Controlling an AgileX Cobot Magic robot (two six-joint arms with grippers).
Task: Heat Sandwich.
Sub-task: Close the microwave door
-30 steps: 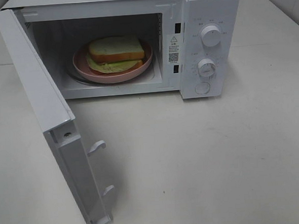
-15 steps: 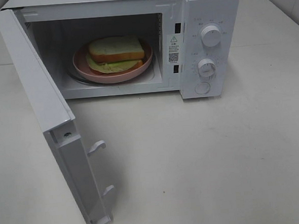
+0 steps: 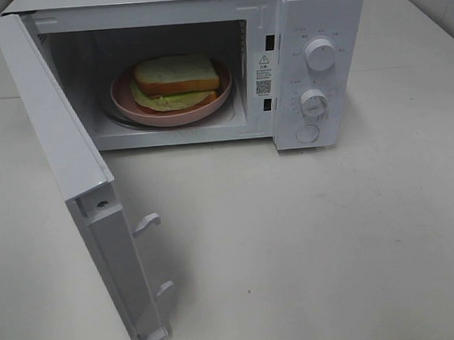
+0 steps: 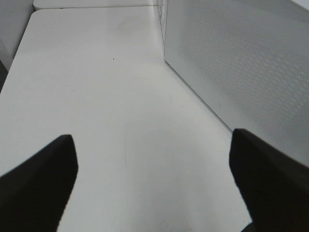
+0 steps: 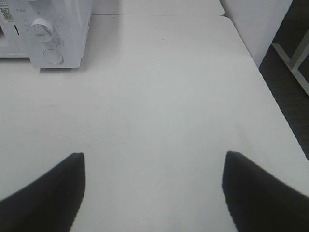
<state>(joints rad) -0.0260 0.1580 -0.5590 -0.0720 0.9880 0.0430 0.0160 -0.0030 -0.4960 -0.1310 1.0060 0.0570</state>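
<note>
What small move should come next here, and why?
Probably bring the left gripper against the door and push it shut: the sandwich already sits on its plate inside the microwave, the door stands wide open, and the open, empty gripper is beside the door's outer face.

Glossy white microwave (image 3: 349,24), smooth pink plate (image 3: 121,99), porous-topped sandwich (image 3: 176,70), matt white table (image 3: 331,233).

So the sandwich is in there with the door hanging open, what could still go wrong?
1. The door stands wide open. A glancing push from the open left gripper might slide the microwave across the smooth table instead of latching the door.
2. The lower knob sits close beneath the upper knob. Both are small and round, so the open right gripper could slip or turn the wrong one.
</note>
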